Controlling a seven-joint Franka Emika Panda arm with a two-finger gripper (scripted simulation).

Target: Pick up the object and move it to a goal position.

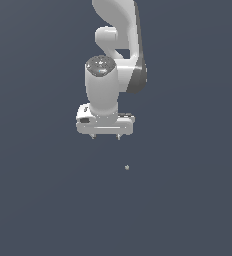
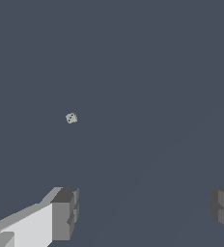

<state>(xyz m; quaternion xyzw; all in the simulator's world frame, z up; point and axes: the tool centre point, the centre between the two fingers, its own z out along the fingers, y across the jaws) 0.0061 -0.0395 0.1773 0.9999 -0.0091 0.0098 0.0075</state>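
object (image 1: 127, 167) — apart from gripper (image 1: 106, 137) | toward exterior view's right — nothing between jaws

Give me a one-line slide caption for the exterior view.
White arm with open gripper poised apart from a tiny tan lump on the grey floor.

No legible text or markings.
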